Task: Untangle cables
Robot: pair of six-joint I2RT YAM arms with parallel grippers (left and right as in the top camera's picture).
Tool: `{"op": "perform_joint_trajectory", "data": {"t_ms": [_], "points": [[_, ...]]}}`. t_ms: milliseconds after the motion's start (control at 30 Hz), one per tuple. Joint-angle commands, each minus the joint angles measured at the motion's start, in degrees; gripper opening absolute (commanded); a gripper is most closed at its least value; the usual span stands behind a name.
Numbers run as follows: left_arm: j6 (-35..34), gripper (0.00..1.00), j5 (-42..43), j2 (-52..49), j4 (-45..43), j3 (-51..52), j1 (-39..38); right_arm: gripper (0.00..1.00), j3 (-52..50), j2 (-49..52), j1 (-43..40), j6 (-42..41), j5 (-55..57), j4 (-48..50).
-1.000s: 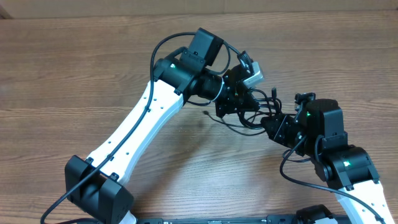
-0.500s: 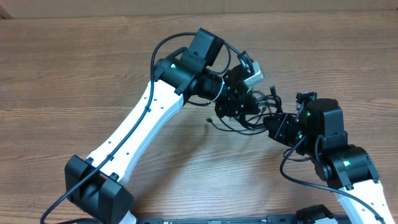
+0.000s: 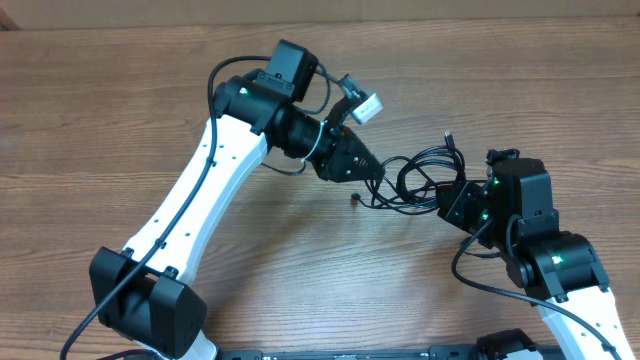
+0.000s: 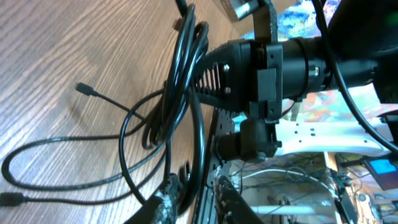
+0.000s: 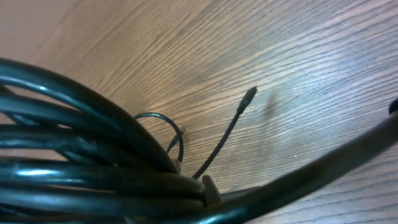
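Left gripper (image 3: 369, 172) is closing on a strand of the cables (image 3: 418, 175). Right gripper (image 3: 448, 200) is closed on the far side of the looped bundle. The bundle spans between them, right of centre above the worktop (image 3: 100, 110). One plug end (image 3: 357, 198) hangs loose above the wood.

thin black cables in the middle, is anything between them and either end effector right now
Nothing visible does. The thin black cables are held above the wooden table. One strand runs straight into the left end effector, and the right end effector sits against the right side of the bundle.
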State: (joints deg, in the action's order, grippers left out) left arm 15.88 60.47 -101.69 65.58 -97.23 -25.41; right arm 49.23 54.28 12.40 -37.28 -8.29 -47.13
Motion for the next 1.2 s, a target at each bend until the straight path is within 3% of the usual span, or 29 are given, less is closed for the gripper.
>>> {"op": "perform_joint_trajectory", "data": {"t_ms": [0, 333, 433, 600, 1000, 1167], "points": [[3.0, 0.17, 0.6, 0.3, 1.8, -0.6, 0.3, 0.04, 0.4, -0.3, -0.3, -0.4, 0.7, 1.2], [3.0, 0.14, -1.8, 0.3, 2.3, -0.6, -0.7, 0.04, 0.4, -0.3, -0.3, -6.3, 0.6, 2.8], [3.0, 0.07, -8.6, 0.3, 4.5, -0.6, -1.3, 0.04, 0.4, -0.3, -0.3, -10.7, 0.7, 4.3], [2.0, 0.07, -17.7, 0.3, 9.6, -0.6, -1.7, 0.04, 0.4, -0.3, -0.3, -17.1, 0.7, 8.6], [1.6, 0.04, -17.4, 0.3, 8.4, -0.6, -1.7, 0.04, 0.4, -0.3, -0.3, -16.3, 0.6, 10.2], [0.1, 0.04, -17.4, 0.3, 4.7, -0.6, -1.7, 0.04, 0.4, -0.3, -0.3, -8.5, 0.6, 7.4]]}}
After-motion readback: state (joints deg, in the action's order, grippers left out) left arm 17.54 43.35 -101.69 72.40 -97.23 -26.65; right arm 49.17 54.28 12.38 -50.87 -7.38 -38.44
